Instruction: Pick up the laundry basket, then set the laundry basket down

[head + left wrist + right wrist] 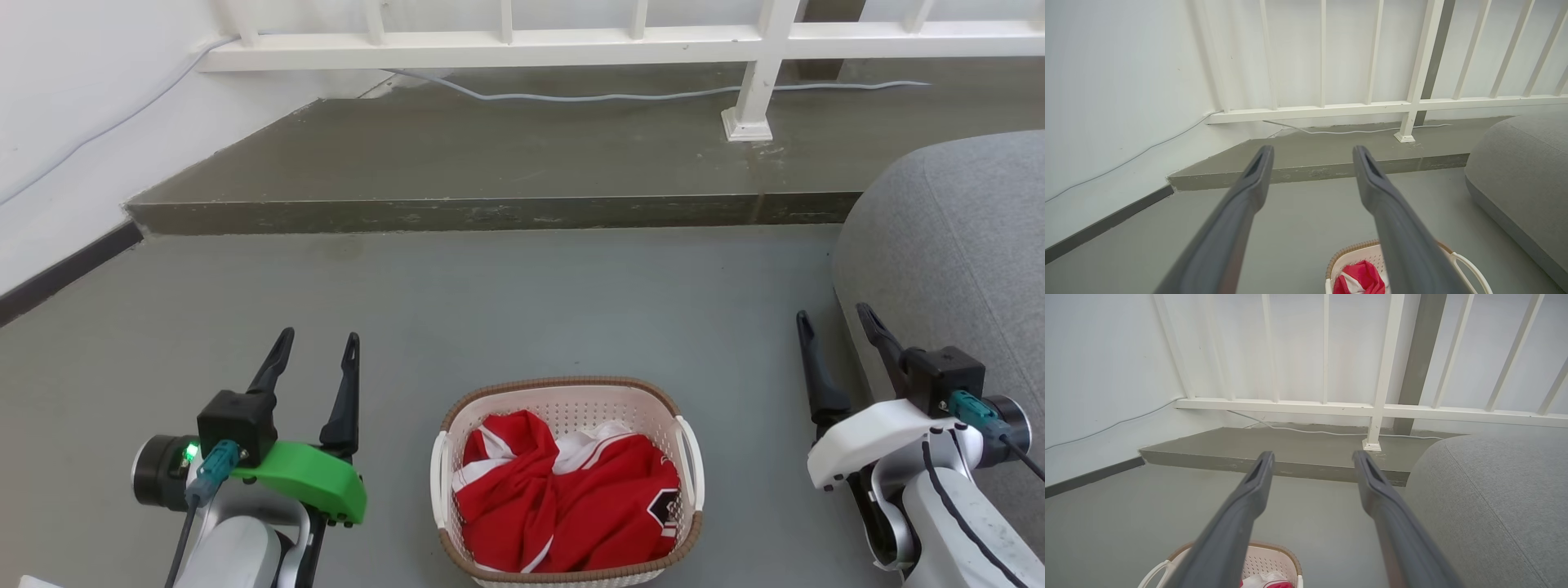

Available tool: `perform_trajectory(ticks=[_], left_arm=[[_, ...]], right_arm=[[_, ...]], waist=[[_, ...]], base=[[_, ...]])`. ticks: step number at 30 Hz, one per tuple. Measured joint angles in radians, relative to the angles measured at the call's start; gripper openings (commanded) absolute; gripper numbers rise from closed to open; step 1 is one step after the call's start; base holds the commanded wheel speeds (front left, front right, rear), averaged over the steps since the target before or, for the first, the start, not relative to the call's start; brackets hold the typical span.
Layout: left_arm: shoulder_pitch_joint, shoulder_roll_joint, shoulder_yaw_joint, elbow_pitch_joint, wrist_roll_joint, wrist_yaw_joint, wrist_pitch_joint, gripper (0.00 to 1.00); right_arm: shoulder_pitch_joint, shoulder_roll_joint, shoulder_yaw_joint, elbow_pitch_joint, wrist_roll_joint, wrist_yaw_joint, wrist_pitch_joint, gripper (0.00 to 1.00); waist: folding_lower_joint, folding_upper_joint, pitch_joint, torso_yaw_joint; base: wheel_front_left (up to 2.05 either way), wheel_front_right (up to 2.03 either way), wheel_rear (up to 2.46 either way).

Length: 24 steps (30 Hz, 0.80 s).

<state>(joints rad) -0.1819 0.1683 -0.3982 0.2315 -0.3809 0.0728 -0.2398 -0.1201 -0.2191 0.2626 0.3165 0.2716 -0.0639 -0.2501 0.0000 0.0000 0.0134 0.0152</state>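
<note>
I judge no step done: the laundry basket (pixel 563 381) rests on the floor (pixel 522 310) between my left end effector (pixel 319 335) and right end effector (pixel 833 312), both spread wide, empty.

Room corner with a raised concrete step (pixel 506 155) under a white railing (pixel 571 45).
In front of the step lies a smooth grey floor (pixel 522 310); the front edge of the step looks a little worn. The railing stands on the step, and its post (pixel 755 90) is fixed near the step's right end. A pale cable (pixel 612 96) runs along the back of the step. Left of the step is a white wall (pixel 73 106) with a dark skirting board (pixel 65 273). Right of the step sits a grey upholstered seat (pixel 955 269). The light is soft and even.
</note>
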Motion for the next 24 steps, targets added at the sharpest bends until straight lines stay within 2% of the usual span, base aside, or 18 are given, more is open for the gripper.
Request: perform_trajectory(ticks=[24], left_arm=[[-0.004, -0.016, 0.008, 0.045, -0.001, 0.008, 0.001, 1.0]], right_arm=[[-0.001, 0.013, -0.02, 0.026, 0.0, 0.002, 0.0, 1.0]], waist=[[0.0, 0.0, 0.005, 0.001]], base=[[0.0, 0.0, 0.0]])
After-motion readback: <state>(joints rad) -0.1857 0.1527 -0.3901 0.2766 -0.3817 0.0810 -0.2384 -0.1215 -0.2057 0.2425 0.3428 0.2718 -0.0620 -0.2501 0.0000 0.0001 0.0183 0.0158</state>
